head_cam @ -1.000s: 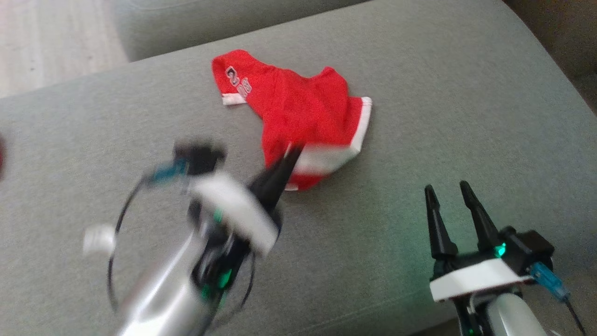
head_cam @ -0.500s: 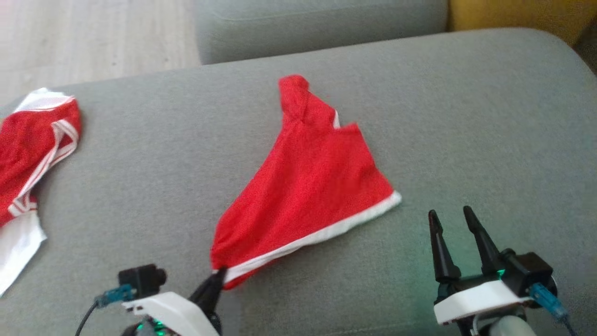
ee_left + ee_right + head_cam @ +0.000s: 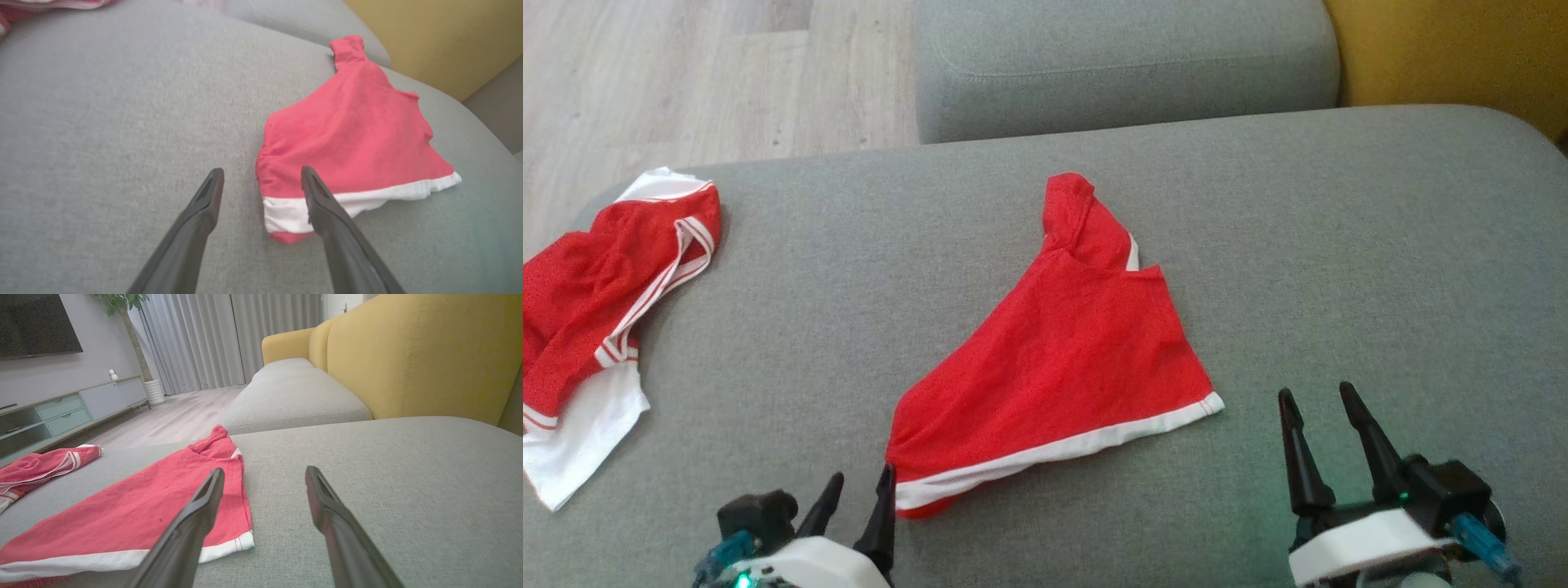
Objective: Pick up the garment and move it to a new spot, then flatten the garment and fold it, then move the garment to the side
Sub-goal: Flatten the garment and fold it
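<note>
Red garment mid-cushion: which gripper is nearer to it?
Left. The left gripper, open, is at the near-left corner of the red garment, one finger right beside it; the right gripper stands apart, off its right corner.

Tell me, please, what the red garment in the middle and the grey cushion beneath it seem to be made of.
Red garment: probably a thin, matte sports knit; it lies limp with soft creases, fibre unclear. Grey cushion: matte woven upholstery fabric, likely over padding; a fine flecked weave and rounded edges show.
</note>
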Controlling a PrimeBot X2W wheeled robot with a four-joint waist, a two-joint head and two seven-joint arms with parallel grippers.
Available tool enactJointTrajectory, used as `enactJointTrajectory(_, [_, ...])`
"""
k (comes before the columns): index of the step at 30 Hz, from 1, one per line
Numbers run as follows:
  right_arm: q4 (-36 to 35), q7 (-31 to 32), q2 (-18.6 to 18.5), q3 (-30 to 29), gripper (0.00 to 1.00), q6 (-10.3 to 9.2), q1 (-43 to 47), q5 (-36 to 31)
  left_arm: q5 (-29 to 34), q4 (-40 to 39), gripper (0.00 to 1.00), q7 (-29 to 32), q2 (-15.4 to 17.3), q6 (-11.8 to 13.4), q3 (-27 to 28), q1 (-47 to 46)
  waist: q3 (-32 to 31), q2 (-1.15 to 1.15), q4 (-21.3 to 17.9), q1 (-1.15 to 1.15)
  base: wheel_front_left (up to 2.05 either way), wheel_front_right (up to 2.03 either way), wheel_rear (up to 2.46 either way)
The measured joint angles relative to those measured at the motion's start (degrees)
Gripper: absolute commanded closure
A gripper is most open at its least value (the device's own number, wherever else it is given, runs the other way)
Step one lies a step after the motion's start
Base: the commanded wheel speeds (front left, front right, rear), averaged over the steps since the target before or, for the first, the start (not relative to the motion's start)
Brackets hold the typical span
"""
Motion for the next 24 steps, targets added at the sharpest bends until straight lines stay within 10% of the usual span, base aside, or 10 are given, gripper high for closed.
enactJointTrajectory(12, [-1.22,0.0,0.0,-3.21,0.0,0.0,1.64,-3.92,20.0,-7.99,0.0,-2.16,-5.17,1.86,8.53,4.59,-0.87,0.0,2.25,0.0,0.0,0.0,0.0])
enactJointTrajectory(24, [-1.89,0.0,0.02,-4.78,0.0,0.0,3.05,-4.42,30.93,-8.76,0.0,-2.15,-10.06,-7.11,18.24,9.16,-1.18,0.0,2.29,0.0,0.0,0.0,0.0])
